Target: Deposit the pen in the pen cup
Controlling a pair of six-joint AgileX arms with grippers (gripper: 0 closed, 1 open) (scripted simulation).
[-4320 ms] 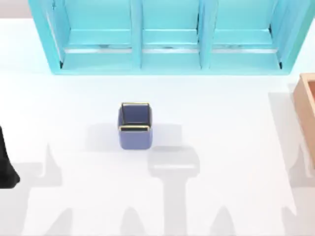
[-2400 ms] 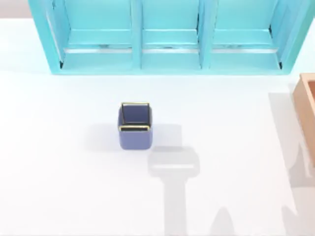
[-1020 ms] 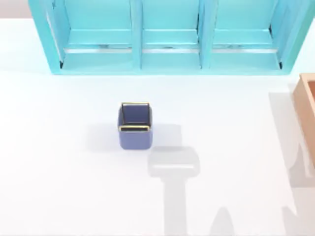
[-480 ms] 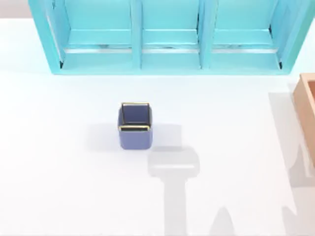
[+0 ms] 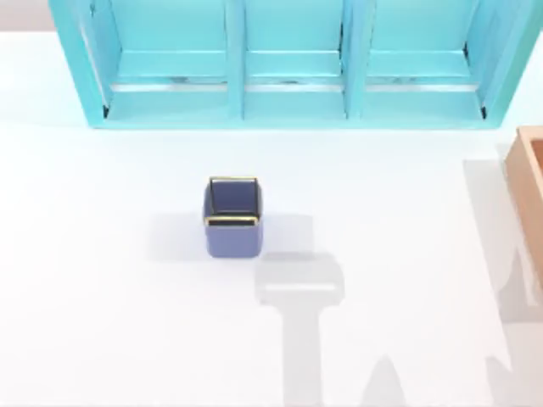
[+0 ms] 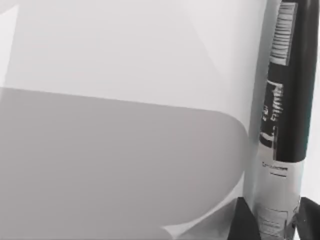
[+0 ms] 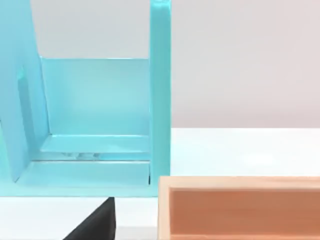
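**Item count**

One pen cup (image 5: 232, 216), centre-left of the top view. One pen (image 6: 280, 125), right edge of the left wrist view. One turquoise shelf unit (image 5: 288, 64) with three compartments, across the top. One tan wooden box (image 5: 530, 182), right edge. One white counter (image 5: 127, 322).

Printed markings present on the pen (image 6: 285, 125) in the left wrist view: a barcode near one end of the dark section, a line of white lettering along the barrel, and smaller print on the silvery section. None legible; no word, brand or number readable. No text on the pen cup (image 5: 232, 217), shelf unit (image 5: 288, 64) or wooden box (image 7: 240, 207).
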